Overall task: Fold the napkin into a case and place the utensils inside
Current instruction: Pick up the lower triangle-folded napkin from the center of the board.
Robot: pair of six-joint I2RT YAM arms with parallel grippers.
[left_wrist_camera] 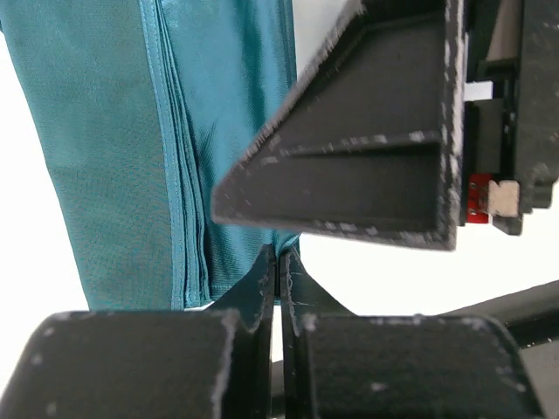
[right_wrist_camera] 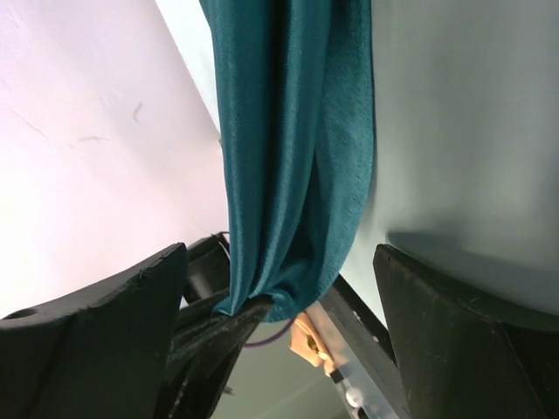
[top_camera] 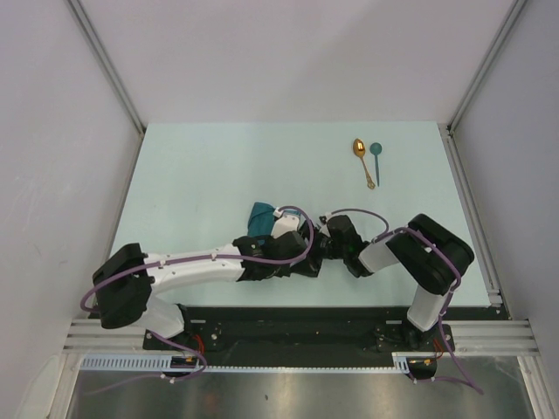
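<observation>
Left gripper (left_wrist_camera: 278,262): jaws pressed together with no gap between them. The tips pinch the lower end of the napkin (left_wrist_camera: 105,131). In the left wrist view the cloth runs from the tips toward 12 o'clock, and several stacked layers show along one hemmed edge.

Right gripper (right_wrist_camera: 279,253): jaws spread wide, holding nothing. One finger sits at 8 o'clock in the right wrist view and the other at 4 o'clock. The napkin hangs between them in bunched lengthwise folds, clear of both fingers. Its lower end meets a dark fingertip of the left gripper at about 7 o'clock.

Seen from above, the two grippers meet nose to nose just toward 6 o'clock of the table's middle. Only a small teal bunch of the napkin shows there, at 11 o'clock of the left wrist. The rest is hidden under the wrists.

Left arm (top_camera: 201,262): shoulder at the 7 o'clock corner, forearm stretched low and nearly level toward 3 o'clock.

Right arm (top_camera: 432,253): base at 5 o'clock, elbow folded sharply, forearm reaching back toward 9 o'clock to face the left.

Gold spoon (top_camera: 361,155) and teal spoon (top_camera: 376,155) lie on the table (top_camera: 201,166) at about 1 o'clock, well apart from both grippers. The gold one is at 9 o'clock of the teal one. Both bowls point to 12 o'clock. The handles close in on each other toward 6 o'clock, and I cannot tell whether their ends touch.
</observation>
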